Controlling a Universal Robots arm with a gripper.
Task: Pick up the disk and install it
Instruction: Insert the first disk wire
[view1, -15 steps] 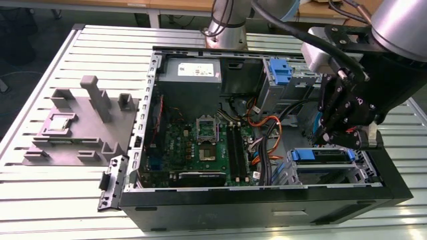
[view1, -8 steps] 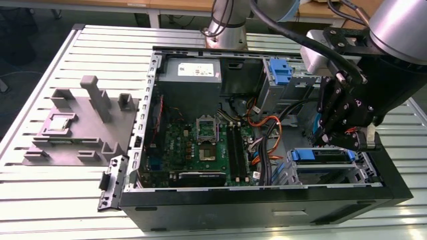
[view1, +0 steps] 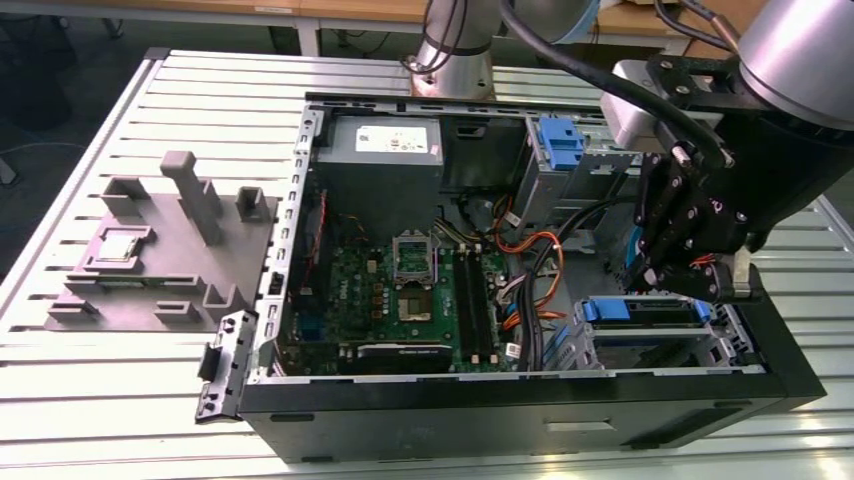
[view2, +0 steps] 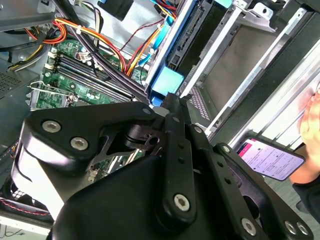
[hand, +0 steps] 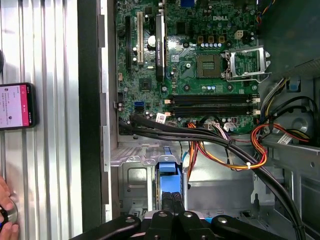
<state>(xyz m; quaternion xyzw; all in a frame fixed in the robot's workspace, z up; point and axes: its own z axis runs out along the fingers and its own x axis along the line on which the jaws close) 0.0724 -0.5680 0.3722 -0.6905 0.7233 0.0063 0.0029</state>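
Nearest in the exterior view lay the black wall of the open computer case (view1: 534, 420), resting on the slatted metal bench (view1: 120, 400). Just behind that wall, toward the exterior view's right, the disk (view1: 638, 311) sat in the lower drive cage (view1: 661, 352), its blue frame showing along the upper edge. The tool (view1: 663, 288) hung directly over it, clenched, with its tips down at the blue frame; whether they pinched any part of it could not be told. In the first wrist view the closed fingertips (hand: 166, 202) met right at the frame's blue tab. Past the cage, orange cables (view1: 534, 262) ran toward the green motherboard (view1: 400, 290) on the case floor. Farther back stood a grey metal box (view1: 387, 140) with a white sticker and, near it, a blue plastic bracket (view1: 563, 140). At the exterior view's left a grey moulded fixture (view1: 147, 250) lay on the bench. In the second wrist view a lit phone (view2: 272, 159) lay outside the case, a person's hand (view2: 311, 120) near it.
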